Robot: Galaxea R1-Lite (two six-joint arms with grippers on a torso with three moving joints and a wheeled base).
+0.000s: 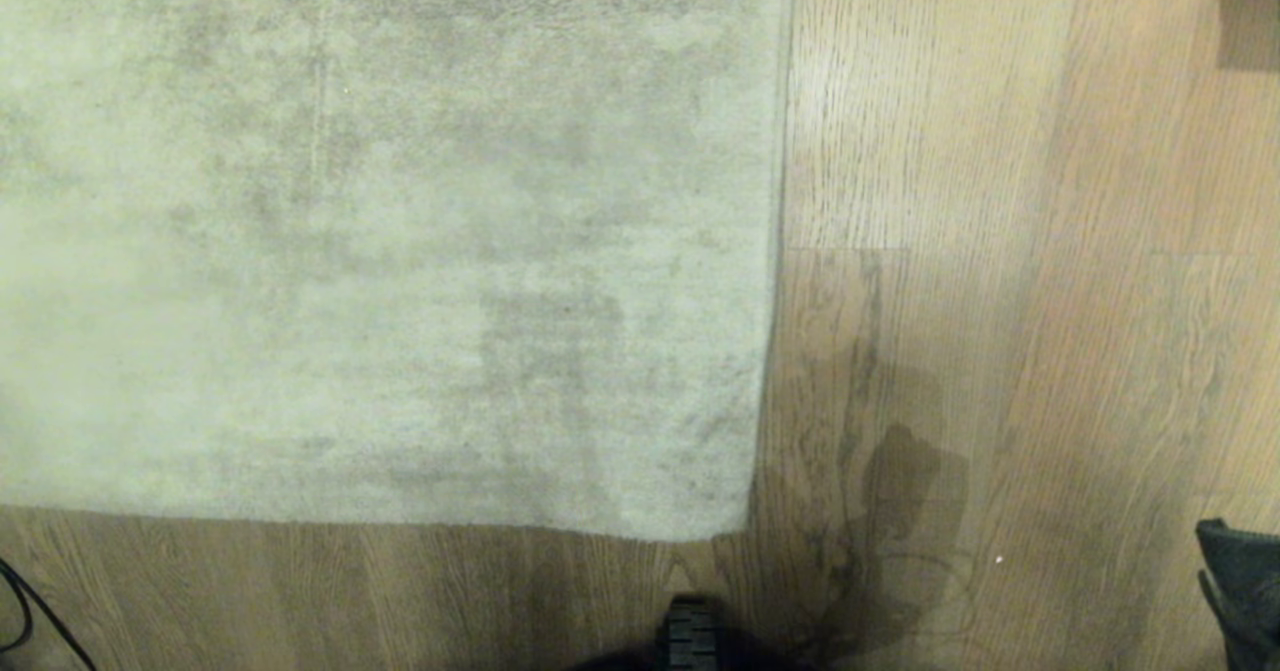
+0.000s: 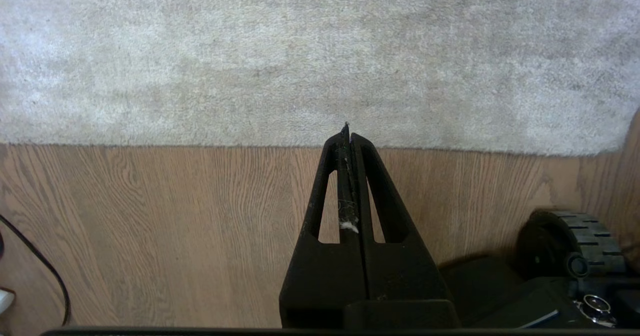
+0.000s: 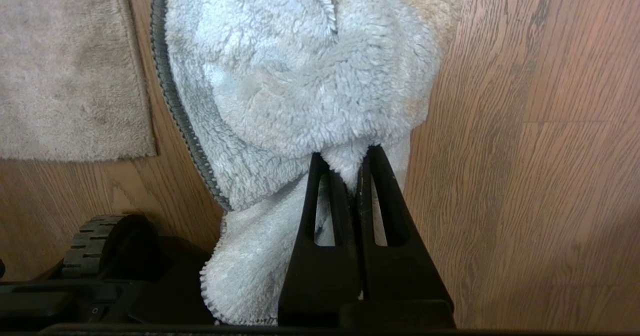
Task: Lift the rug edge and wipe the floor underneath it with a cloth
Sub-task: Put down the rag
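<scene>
A mottled grey-beige rug lies flat on the oak floor (image 1: 1000, 251); the rug edge (image 1: 778, 251) runs down to a near corner (image 1: 735, 526) in the head view. Neither gripper shows in that view. My left gripper (image 2: 347, 131) hangs above bare floor (image 2: 150, 216) just short of the rug edge (image 2: 200, 144), shut with only a fleck of lint between its fingers. My right gripper (image 3: 346, 159) is shut on a fold of the fluffy pale blue-white cloth (image 3: 300, 75), which hangs in front of it over the floor (image 3: 525, 176), beside the rug corner (image 3: 145, 150).
My base's black wheel (image 1: 690, 636) sits just before the rug corner, and shows as the wheel (image 2: 575, 241) and the wheel (image 3: 100, 241) in the wrist views. A black cable (image 1: 30, 611) curls at the near left. A dark object (image 1: 1240, 591) stands at the right edge.
</scene>
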